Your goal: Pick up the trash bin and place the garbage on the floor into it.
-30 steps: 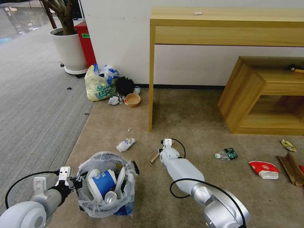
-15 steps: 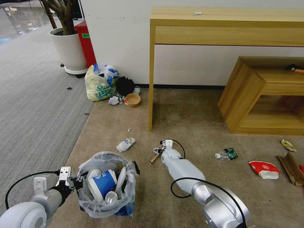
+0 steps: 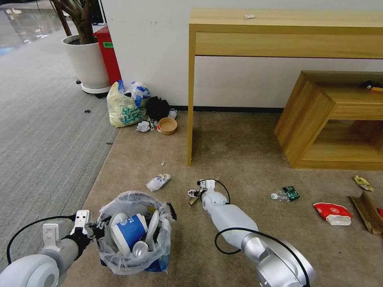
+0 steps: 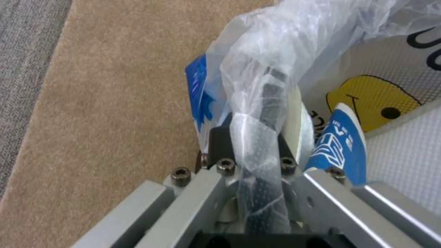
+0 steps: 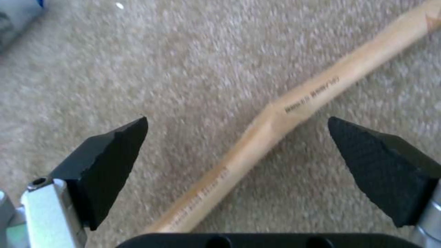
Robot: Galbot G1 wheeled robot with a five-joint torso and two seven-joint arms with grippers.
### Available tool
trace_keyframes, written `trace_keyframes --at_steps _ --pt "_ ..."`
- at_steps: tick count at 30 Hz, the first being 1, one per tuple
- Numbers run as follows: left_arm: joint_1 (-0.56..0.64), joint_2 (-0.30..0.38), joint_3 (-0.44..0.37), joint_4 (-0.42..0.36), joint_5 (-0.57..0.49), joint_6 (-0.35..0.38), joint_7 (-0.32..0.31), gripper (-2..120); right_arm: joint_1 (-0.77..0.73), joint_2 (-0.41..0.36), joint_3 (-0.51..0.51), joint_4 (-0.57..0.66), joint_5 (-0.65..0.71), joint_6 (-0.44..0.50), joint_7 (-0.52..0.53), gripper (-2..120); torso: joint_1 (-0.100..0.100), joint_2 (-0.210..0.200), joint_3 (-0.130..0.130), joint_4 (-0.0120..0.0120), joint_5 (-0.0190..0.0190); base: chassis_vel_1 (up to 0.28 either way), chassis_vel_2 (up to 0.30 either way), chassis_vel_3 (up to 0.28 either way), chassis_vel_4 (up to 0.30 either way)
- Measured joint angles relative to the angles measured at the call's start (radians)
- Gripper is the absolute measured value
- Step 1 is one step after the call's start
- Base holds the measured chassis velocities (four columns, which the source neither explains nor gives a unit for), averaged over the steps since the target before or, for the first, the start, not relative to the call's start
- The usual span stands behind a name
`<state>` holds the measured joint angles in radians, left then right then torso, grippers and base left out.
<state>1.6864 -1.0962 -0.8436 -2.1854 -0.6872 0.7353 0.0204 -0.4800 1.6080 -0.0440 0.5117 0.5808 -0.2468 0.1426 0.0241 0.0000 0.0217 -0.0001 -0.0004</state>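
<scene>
Head view, left side: left gripper (image 3: 92,231) clamped on rim of trash bin (image 3: 133,233), fingers pinching rim and crinkly bag liner together, as confirmed in left wrist view (image 4: 257,162). Bin held just above beige carpet floor (image 3: 239,147), unchanged from a second ago. Already inside: blue-white paper cup (image 3: 128,231), crushed can (image 3: 139,248), white slipper (image 3: 153,224).

Centre: right gripper (image 3: 194,194) shifted left and slightly nearer over the last second, now down at wooden stick (image 3: 194,200). Right wrist view: fingers (image 5: 108,165) spread wide, stick (image 5: 285,113) lying flat on carpet, crossing diagonally between them, untouched. Judged: approach to stick nearly complete; closing not yet begun. Diagonal lie of stick a possible risk of rolling or slipping under closure.

Right side, still on floor: crushed plastic bottle (image 3: 285,194), red-white wrapper (image 3: 332,213), cardboard (image 3: 367,210). Also crumpled white litter (image 3: 158,181) beside bin. Task judged well under way, several items outstanding.
</scene>
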Motion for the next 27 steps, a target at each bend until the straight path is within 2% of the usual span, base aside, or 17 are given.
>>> trace_keyframes --at_steps 11,14,16,19,20,23,24,26,27 --pt "-0.007 -0.001 0.003 0.008 0.001 0.0 0.0 0 -0.001 0.0 0.002 -0.012 -0.002 0.001 -0.007 96 0.0 0.0 0.0 0.0 0.0 0.0 0.0 0.0 0.0" --pt "-0.006 -0.001 0.002 0.008 0.001 0.0 0.0 0 0.0 0.0 0.004 -0.018 -0.002 0.002 -0.007 86 0.0 0.0 0.0 0.0 0.0 0.0 0.0 0.0 0.0" --pt "-0.006 0.0 0.002 0.008 0.001 0.0 0.0 0 0.0 0.0 0.004 -0.019 -0.002 0.002 -0.007 85 0.0 0.0 0.0 0.0 0.0 0.0 0.0 0.0 0.0" --pt "-0.006 0.0 0.001 0.008 0.001 0.0 0.0 0 -0.001 0.0 0.005 -0.019 -0.005 0.006 -0.005 69 0.0 0.0 0.0 0.0 0.0 0.0 0.0 0.0 0.0" --pt "-0.006 0.0 0.001 0.008 0.001 0.0 0.0 0 -0.001 0.0 0.005 -0.019 -0.005 0.006 -0.005 69 0.0 0.0 0.0 0.0 0.0 0.0 0.0 0.0 0.0" --pt "-0.007 -0.003 0.002 0.008 0.002 0.0 0.0 0 -0.002 0.0 0.005 -0.019 -0.008 0.008 -0.003 56 0.0 0.0 0.0 0.0 0.0 0.0 0.0 0.0 0.0" --pt "-0.007 -0.003 0.002 0.008 0.002 0.0 0.0 0 -0.002 0.0 0.005 -0.019 -0.008 0.008 -0.003 56 0.0 0.0 0.0 0.0 0.0 0.0 0.0 0.0 0.0" --pt "-0.006 -0.004 0.003 0.007 0.002 0.0 0.0 0 -0.002 0.0 0.005 -0.019 -0.011 0.009 0.0 44 0.0 0.0 0.0 0.0 0.0 0.0 0.0 0.0 0.0" --pt "-0.006 -0.004 0.003 0.007 0.002 0.0 0.0 0 -0.002 0.0 0.005 -0.019 -0.011 0.009 0.0 44 0.0 0.0 0.0 0.0 0.0 0.0 0.0 0.0 0.0"
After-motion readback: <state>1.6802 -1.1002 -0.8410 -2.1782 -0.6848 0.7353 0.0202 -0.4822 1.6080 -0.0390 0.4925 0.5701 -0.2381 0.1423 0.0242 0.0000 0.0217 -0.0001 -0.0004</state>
